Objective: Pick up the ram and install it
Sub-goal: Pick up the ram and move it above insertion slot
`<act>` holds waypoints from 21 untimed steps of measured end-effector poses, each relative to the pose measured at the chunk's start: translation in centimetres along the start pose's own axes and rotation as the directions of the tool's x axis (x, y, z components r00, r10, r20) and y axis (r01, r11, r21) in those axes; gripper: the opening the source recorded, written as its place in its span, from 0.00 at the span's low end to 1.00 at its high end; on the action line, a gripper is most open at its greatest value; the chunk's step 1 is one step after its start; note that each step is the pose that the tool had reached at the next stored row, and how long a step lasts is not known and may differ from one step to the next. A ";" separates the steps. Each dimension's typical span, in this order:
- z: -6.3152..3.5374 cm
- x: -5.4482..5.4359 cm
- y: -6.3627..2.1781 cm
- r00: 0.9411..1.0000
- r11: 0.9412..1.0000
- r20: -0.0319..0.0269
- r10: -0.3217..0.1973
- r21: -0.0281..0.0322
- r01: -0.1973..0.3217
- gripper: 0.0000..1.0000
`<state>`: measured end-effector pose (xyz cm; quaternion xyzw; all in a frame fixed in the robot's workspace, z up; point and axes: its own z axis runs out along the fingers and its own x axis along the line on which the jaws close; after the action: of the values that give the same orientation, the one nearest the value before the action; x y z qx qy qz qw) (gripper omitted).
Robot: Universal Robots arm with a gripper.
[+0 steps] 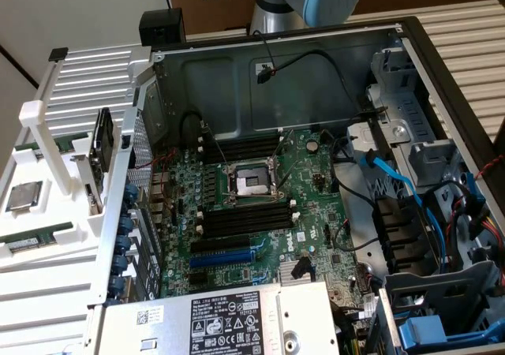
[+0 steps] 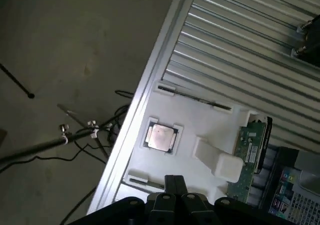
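The black two-fingered pincer (image 2: 175, 179) is closed tight, its fingers pressed together with nothing between them, and hangs over one edge of the white plastic tray (image 2: 200, 127). Nearest it is the ram (image 1: 35, 239), a long thin green circuit-board stick with a white label, lying in a holder along the tray's edge closest to the exterior camera. Towards the tray's middle, a square silver-topped processor chip (image 2: 161, 137) sits in its recess. Just beside it rises a white block-shaped handle (image 2: 220, 164). Past the handle, a green-and-black expansion card (image 2: 250, 150) stands on edge at the tray's side, next to the open grey metal computer case (image 1: 316, 79). The case's green motherboard (image 1: 316, 181) carries long black memory slots (image 1: 245, 219). The tray rests on a ribbed metal table (image 2: 250, 45) above a grey floor (image 2: 60, 45).
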<state>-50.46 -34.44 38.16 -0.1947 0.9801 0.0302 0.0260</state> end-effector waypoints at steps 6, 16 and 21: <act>0.42 0.0 -0.02 0.992 0.992 -0.006 -0.126 -0.008 0.126 0.10; 0.44 0.0 -0.02 0.952 0.952 -0.012 -0.304 -0.021 0.304 0.10; 0.44 0.0 -0.02 0.906 0.906 -0.015 -0.422 -0.031 0.422 0.10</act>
<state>-50.46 -34.44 37.72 -0.4026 0.9145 0.0351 0.0190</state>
